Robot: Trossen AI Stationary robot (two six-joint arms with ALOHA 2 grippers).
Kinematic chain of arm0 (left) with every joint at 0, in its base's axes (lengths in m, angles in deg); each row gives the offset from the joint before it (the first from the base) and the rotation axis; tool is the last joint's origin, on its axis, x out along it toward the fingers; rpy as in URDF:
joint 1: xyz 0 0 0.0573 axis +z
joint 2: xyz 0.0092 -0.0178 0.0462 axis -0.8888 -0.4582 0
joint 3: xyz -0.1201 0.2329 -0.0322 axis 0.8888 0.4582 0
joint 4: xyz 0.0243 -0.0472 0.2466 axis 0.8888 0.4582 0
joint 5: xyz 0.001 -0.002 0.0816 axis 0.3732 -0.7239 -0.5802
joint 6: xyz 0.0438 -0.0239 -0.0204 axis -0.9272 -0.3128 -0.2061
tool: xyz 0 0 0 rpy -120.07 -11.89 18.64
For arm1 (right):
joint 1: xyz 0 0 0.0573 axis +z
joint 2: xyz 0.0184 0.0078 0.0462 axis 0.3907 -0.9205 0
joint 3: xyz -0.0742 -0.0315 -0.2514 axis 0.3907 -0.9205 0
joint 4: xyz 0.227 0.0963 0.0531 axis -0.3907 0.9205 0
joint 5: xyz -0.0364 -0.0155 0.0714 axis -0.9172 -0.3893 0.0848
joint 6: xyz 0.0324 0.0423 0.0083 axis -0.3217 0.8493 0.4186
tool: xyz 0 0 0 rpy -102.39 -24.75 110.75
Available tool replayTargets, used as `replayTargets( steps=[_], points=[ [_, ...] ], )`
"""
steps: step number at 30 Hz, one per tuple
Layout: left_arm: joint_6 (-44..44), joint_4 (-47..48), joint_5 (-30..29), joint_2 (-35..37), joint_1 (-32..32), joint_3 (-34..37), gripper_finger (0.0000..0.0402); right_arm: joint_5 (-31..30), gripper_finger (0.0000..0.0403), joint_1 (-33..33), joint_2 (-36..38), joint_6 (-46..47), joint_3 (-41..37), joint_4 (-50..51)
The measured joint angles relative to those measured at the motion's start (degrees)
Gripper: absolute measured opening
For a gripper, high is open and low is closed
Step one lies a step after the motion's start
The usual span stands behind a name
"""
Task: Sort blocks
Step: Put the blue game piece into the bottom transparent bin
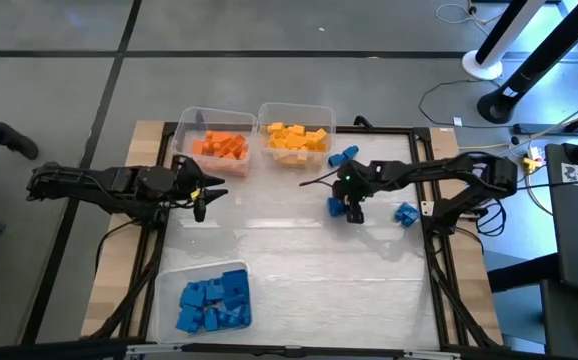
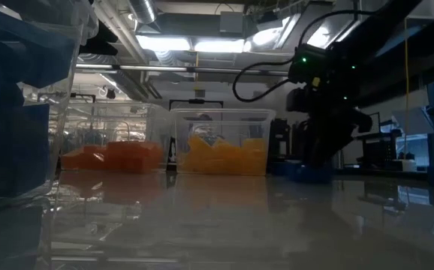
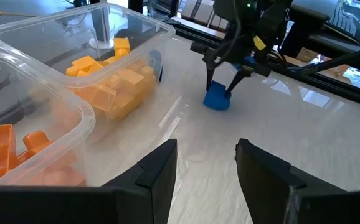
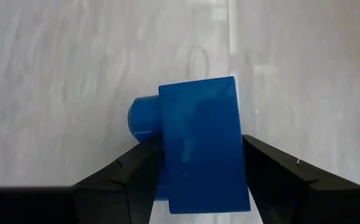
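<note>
At the left of the white desk (image 1: 299,250), the left gripper (image 1: 201,197) hangs just near of the clear plastic rectangular bin of orange toy bricks (image 1: 219,146), its arm reaching in level from the left edge. Its fingers (image 3: 158,171) stand apart with nothing between them; this arm looks to be waiting. On the near side, left of centre, the clear plastic bin of blue toy bricks (image 1: 214,300) holds those already sorted. At the far side, the clear plastic bin of yellow toy bricks (image 1: 297,137) stands right beside the orange one.

The step in hand appears to be a pick-up. Right of centre, the right gripper (image 1: 350,205) points steeply down at the desk, its arm stretching in from the right edge with the wrist bent over. Its fingers (image 4: 133,174) straddle a small blue plastic toy brick (image 4: 202,143), one on each side, touching or nearly touching it. Whether the brick is off the desk cannot be told.

The next move, as I judge it, calls for a firm squeeze, a lift, and a carry across the desk to the near-left blue bin. Two more loose blue bricks remain out: one (image 1: 344,157) far of the right gripper, another (image 1: 406,213) to its right.
</note>
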Motion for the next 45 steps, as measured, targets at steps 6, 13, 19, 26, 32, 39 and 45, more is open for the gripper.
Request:
replayTargets(
  steps=[6,13,19,26,32,39,45],
  points=[
    [0.0,0.0,0.0,0.0,0.0,0.0,0.0150,-3.0,0.0207,2.9,-1.1,1.3,-0.1,-2.9],
    [0.2,0.0,0.0,0.0,0.0,0.0,0.0150,-0.7,0.0164,3.8,-1.3,4.9,-0.3,-5.0],
    [1.4,0.0,0.0,0.0,0.0,0.0,0.0150,5.0,0.0179,3.8,-1.6,7.1,-0.5,-11.5],
    [1.2,0.0,0.0,0.0,0.0,0.0,0.0150,8.4,0.0173,3.8,-1.8,10.8,-0.6,-17.7],
    [1.1,-0.1,0.0,0.0,0.0,0.0,0.0150,12.7,0.0170,3.9,-1.7,15.0,-0.6,-27.4],
    [1.1,0.0,0.0,0.0,0.0,0.0,0.0150,15.0,0.0177,7.4,-1.6,21.8,-0.5,-48.7],
    [1.1,0.0,0.0,0.0,0.0,0.0,0.0150,10.1,0.0171,15.1,-1.5,21.0,3.5,-58.9]
  ],
)
